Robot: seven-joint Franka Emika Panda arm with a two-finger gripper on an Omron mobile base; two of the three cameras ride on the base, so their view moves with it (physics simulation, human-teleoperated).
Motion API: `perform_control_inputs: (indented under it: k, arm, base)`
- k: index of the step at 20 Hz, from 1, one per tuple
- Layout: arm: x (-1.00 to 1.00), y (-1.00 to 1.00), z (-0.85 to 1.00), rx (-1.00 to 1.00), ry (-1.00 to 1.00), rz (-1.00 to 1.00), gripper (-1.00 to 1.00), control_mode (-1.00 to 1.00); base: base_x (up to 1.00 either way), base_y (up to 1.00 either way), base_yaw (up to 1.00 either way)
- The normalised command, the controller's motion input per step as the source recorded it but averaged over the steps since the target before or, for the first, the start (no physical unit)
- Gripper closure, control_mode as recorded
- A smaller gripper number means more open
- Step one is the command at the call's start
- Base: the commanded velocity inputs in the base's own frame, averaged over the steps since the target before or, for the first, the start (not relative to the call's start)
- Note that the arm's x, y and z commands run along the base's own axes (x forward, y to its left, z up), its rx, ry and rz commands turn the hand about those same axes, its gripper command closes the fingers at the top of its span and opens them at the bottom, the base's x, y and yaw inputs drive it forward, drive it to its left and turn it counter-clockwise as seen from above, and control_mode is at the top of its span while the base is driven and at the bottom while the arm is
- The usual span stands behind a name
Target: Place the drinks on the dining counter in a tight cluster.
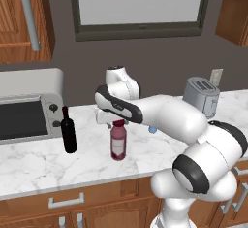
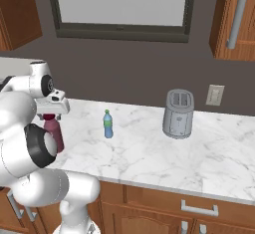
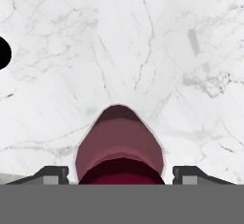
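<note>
The dark-red juice bottle [image 1: 118,144] [image 2: 54,133] stands upright on the marble wall counter [image 1: 34,166]. My gripper [image 1: 117,122] [image 2: 50,115] [image 3: 120,173] hangs straight over its cap, open. In the hand view the fingers [image 3: 50,173] flank the juice bottle [image 3: 119,147] on both sides with gaps. The black wine bottle [image 1: 69,132] with a red cap stands left of it, beside the microwave, and its edge [image 3: 2,52] shows in the hand view. The small blue water bottle [image 2: 107,124] [image 1: 152,130] stands farther right, partly hidden behind my arm in the left base view. The dining counter is out of view.
A microwave [image 1: 26,115] sits at the counter's left end and a silver toaster [image 2: 178,113] [image 1: 201,96] toward the right, by a wall outlet [image 2: 214,95]. Wooden drawers [image 2: 199,209] run under the counter's front edge. Bare marble lies between the water bottle and the toaster.
</note>
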Motion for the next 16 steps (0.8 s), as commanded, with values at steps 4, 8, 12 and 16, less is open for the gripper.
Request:
perform_control_inputs:
  k: [4, 8, 12, 16]
  arm:
    - [-0.26, -0.24, 0.18, 0.01, -0.04, 0.00, 1.00, -1.00]
    - [-0.32, -0.38, 0.51, 0.00, 0.00, 0.00, 1.00, -1.00]
    - [-0.34, -0.44, 0.46, 0.00, 0.00, 0.00, 1.00, -1.00]
    - [-0.25, -0.51, 0.38, 0.00, 0.00, 0.00, 1.00, -1.00]
  base:
    - [0.00, 0.00, 0.00]
    - [0.00, 0.00, 0.00]
    - [0.00, 0.00, 0.00]
    - [0.00, 0.00, 0.00]
